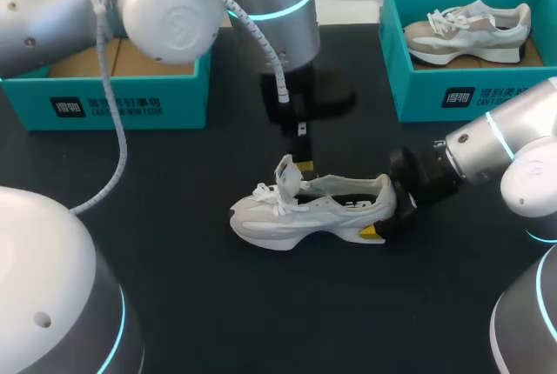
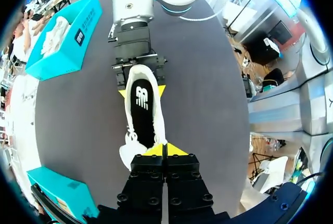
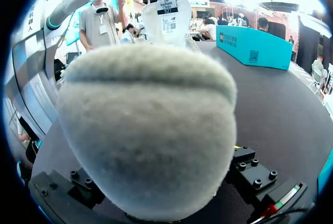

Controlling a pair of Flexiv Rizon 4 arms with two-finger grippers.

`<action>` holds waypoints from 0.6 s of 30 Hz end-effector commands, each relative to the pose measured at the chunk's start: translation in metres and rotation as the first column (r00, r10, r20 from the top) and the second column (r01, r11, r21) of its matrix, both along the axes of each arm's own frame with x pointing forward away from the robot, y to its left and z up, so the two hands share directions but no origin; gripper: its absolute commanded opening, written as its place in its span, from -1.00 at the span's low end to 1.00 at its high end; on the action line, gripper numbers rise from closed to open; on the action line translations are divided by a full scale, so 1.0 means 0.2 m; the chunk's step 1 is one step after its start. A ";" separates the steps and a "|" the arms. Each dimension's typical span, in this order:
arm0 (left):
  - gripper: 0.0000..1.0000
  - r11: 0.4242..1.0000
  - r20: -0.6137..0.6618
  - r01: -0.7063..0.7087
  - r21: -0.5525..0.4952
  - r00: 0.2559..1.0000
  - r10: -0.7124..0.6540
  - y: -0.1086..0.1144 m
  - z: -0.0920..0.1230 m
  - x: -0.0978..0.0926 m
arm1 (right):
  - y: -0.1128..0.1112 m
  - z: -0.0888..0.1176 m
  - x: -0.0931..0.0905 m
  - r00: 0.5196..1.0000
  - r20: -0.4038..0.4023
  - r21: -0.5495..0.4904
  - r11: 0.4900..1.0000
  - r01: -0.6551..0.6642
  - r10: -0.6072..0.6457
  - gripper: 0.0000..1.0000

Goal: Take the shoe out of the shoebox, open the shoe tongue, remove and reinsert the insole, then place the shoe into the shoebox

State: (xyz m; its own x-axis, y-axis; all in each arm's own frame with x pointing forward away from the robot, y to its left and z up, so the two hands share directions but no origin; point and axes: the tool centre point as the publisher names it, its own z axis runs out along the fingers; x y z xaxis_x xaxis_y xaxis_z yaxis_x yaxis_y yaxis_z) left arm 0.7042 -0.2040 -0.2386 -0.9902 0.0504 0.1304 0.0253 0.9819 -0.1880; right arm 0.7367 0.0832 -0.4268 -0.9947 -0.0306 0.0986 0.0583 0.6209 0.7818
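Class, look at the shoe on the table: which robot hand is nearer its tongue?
Left. The left hand hovers above the tongue; the right hand clamps the shoe at its heel, the far end.

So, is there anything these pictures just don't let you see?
Right wrist view: the shoe fills the picture, hiding the tips of the right gripper.
Head view: the left arm covers much of the inside of the left shoebox.
Left wrist view: the left gripper blocks the shoe's toe.

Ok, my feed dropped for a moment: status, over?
Left gripper shut and empty, held up. Right gripper shut on shoe heel. Shoe on table, insole in. Nothing in the way.
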 end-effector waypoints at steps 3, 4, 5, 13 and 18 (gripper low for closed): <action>-1.00 1.000 -0.006 0.015 -0.001 1.000 -0.015 -0.16 -0.07 0.03 | 0.01 -0.03 0.01 1.000 -0.001 -0.004 1.000 0.001 -0.001 -1.00; -1.00 1.000 -0.002 0.014 -0.010 1.000 -0.014 -0.18 -0.08 0.03 | 0.01 -0.03 0.01 1.000 -0.001 -0.004 1.000 0.001 -0.001 -1.00; -1.00 1.000 -0.004 0.012 -0.010 1.000 -0.012 -0.19 -0.08 0.03 | 0.01 -0.03 0.01 1.000 -0.001 -0.004 1.000 0.001 -0.001 -1.00; -1.00 0.992 -0.011 -0.069 -0.103 0.998 0.069 -0.26 -0.19 0.00 | 0.01 -0.03 0.01 1.000 -0.001 -0.004 1.000 0.001 -0.001 -1.00; -1.00 0.989 -0.008 -0.080 -0.123 0.997 0.080 -0.28 -0.31 -0.01 | 0.01 -0.03 0.01 1.000 -0.001 -0.004 1.000 0.001 -0.001 -1.00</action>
State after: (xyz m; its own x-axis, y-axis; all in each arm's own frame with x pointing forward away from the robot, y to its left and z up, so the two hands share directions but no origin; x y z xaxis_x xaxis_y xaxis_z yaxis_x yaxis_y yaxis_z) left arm 0.7037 -0.2611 -0.2838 -0.9911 -0.0142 0.1322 -0.0508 0.9593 -0.2777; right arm 0.7367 0.0833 -0.4268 -0.9947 -0.0308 0.0986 0.0583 0.6208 0.7818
